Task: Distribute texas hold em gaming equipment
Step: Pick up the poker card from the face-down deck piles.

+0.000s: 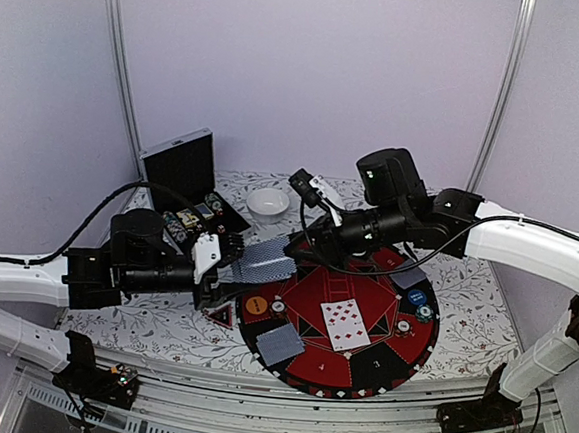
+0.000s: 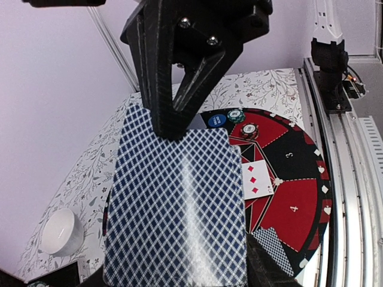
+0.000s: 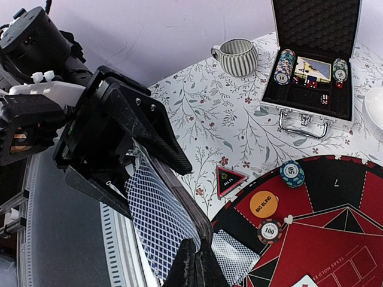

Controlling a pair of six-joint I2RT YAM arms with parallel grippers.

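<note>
My left gripper is shut on a deck of playing cards with blue-diamond backs, held above the left rim of the mat. In the left wrist view the deck fills the middle between my left gripper's fingers. My right gripper is shut on the far edge of the top card; it also shows in the right wrist view. On the mat lie a face-up diamonds card, face-down cards, an orange button, a blue button and chips.
The round red-and-black mat covers the table's middle. The open silver case with chips stands at the back left, beside a striped mug. A white bowl sits behind. A triangular all-in marker lies by the mat.
</note>
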